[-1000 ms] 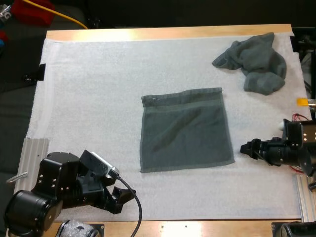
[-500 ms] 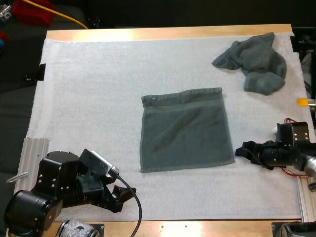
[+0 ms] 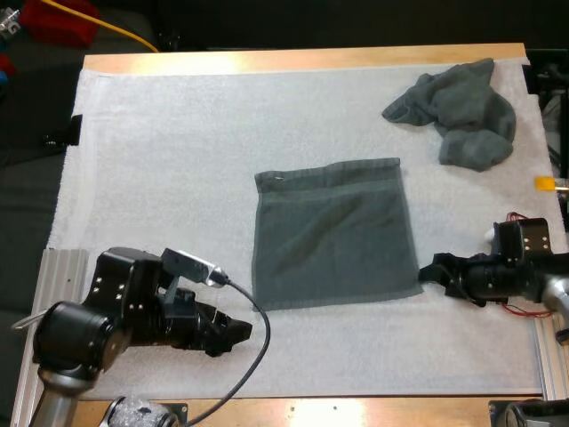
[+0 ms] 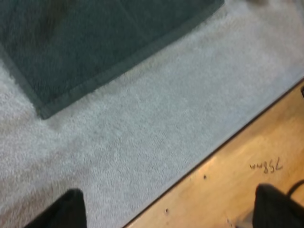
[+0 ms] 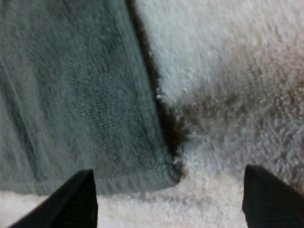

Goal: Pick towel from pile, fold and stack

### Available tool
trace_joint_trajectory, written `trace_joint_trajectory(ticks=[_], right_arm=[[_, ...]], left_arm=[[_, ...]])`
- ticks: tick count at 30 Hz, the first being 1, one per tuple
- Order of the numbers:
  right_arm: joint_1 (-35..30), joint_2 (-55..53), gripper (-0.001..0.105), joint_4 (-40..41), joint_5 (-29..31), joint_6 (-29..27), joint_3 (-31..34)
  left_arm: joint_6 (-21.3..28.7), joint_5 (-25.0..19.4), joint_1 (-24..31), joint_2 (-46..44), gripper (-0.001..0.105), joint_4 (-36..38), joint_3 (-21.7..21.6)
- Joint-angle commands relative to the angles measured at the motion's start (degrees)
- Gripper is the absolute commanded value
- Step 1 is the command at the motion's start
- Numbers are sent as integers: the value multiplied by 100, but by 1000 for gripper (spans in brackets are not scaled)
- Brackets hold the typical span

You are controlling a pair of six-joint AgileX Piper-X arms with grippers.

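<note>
A dark grey-green towel [image 3: 333, 233] lies spread flat in the middle of the white mat [image 3: 160, 160]. A crumpled towel [image 3: 458, 111] of the same colour sits at the far right of the mat. My left gripper [image 3: 242, 329] is high over the mat, just short of the flat towel's near left corner [image 4: 45, 111], fingers [image 4: 66, 211] open. My right gripper [image 3: 430, 271] is at the flat towel's near right corner [image 5: 173, 173], its fingers [image 5: 78, 199] open and astride that corner.
The table's wooden front edge [image 4: 247, 180] runs close behind my left gripper. A metal rail [image 3: 58, 267] lies along the mat's left side. Red objects and a yellow cable [image 3: 107, 27] lie beyond the table's far left corner.
My left arm has swung right and forward, bringing its gripper toward the flat towel's near left corner. My right gripper has crept left to the towel's near right corner.
</note>
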Motion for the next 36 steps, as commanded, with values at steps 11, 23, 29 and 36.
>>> trace_joint_trajectory(ticks=[11,23,29,36], right_arm=[[462,455,63,-472,-273,179,3],[1054,759,63,-1295,-33,1325,3],[1054,759,42,-1173,160,1330,3],[1054,710,0,-943,532,1302,3]], left_arm=[[-19,-12,-31,-7,69,-22,-21],[-19,300,-31,-7,69,-10,-21],[-6,302,-31,-7,69,-39,-21],[143,289,-31,-7,69,-316,-21]])
